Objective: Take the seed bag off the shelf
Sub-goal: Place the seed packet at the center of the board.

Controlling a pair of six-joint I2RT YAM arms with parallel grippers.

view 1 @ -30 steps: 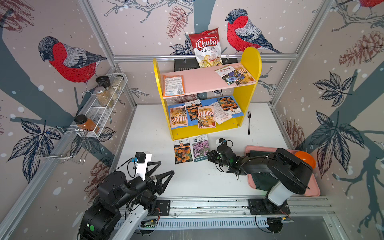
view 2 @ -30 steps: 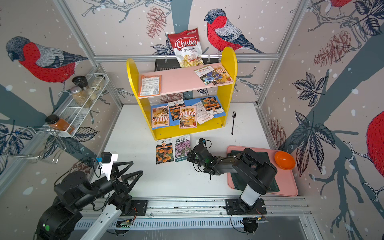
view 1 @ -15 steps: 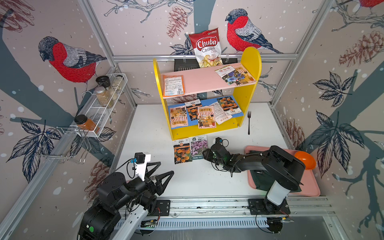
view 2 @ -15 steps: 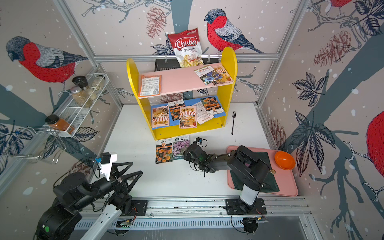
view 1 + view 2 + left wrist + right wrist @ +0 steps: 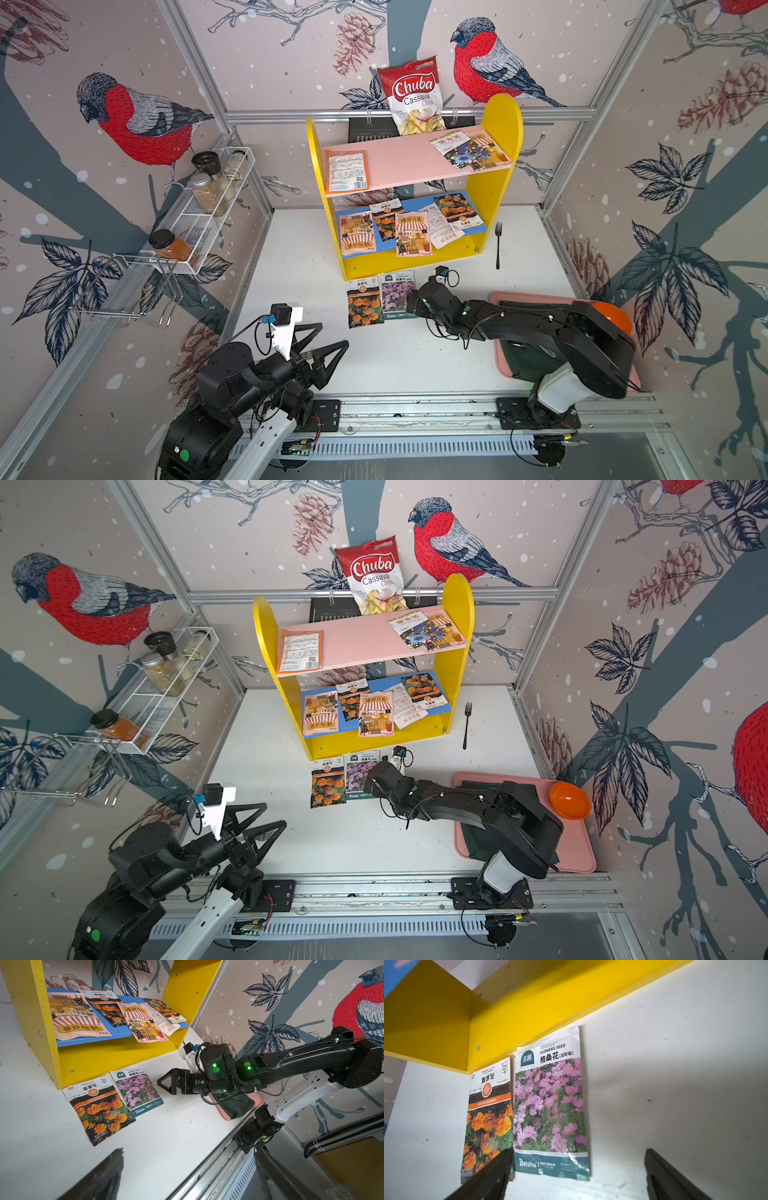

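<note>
The shelf stands at the back with several seed bags on its blue lower board. More seed bags lie on the pink upper board. On the table in front of it, a pink-flower seed bag lies flat beside an orange-flower seed bag. My right gripper is open and low at the pink-flower bag's near edge, gripping nothing. My left gripper hangs open and empty over the front left.
A chips bag hangs behind the shelf and a black fork lies to its right. A pink tray at front right holds a dark cloth and an orange bowl. A wire rack with jars is on the left wall.
My right gripper has gone from shut to open while turning and rising a little beside the pink-flower bag. The pink-flower bag has shifted a little; the orange-flower bag and my left arm have stayed put.
</note>
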